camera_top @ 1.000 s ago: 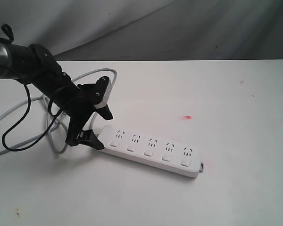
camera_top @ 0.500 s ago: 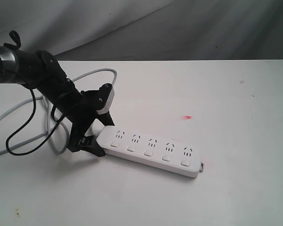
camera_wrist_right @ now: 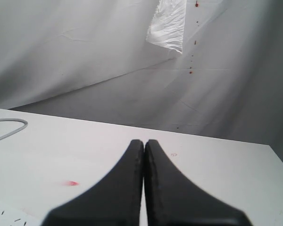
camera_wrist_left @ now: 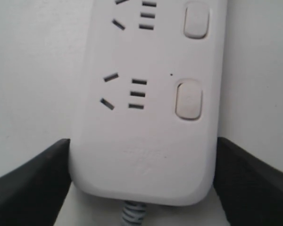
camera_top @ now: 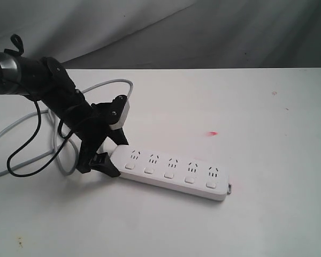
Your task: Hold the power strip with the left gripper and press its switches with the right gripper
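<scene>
L gripper (camera_wrist_left: 142,141) pinches power strip (camera_top: 171,171) at cord end, R gripper (camera_wrist_right: 144,146) shut & empty; pressing far switches (camera_top: 169,174) could pivot it loose.

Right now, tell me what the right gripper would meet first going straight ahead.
Way looks free: the shut right gripper points across the table at the grey backdrop; depth unclear.
</scene>
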### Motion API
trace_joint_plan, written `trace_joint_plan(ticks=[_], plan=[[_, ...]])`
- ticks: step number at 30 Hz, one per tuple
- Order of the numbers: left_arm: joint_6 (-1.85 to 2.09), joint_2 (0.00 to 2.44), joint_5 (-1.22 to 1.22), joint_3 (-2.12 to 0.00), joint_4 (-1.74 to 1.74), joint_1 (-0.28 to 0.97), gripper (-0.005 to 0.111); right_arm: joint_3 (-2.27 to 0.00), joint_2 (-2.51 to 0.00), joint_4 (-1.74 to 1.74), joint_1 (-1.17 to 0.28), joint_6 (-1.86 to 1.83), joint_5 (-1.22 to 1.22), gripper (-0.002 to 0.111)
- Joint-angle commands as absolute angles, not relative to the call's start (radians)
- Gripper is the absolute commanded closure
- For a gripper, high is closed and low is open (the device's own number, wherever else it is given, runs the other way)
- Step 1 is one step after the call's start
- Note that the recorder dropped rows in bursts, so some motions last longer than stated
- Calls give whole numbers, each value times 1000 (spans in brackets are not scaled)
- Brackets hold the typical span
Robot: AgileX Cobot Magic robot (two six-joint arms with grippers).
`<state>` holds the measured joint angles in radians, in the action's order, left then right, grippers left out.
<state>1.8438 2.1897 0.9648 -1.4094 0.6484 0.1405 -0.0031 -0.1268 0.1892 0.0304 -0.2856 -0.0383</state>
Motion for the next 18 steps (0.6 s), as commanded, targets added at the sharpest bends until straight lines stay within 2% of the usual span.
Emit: trace_joint_plan(ticks=[1,5,18], plan=[[1832,2188,966,-1413,611,144,37,0,-121,194,37,-279,-40,108],[1832,2188,966,-1413,611,144,40,0,-121,194,37,-281,-40,108],[1832,2188,966,-1413,611,144,40,0,-121,194,37,-278,-40,108]])
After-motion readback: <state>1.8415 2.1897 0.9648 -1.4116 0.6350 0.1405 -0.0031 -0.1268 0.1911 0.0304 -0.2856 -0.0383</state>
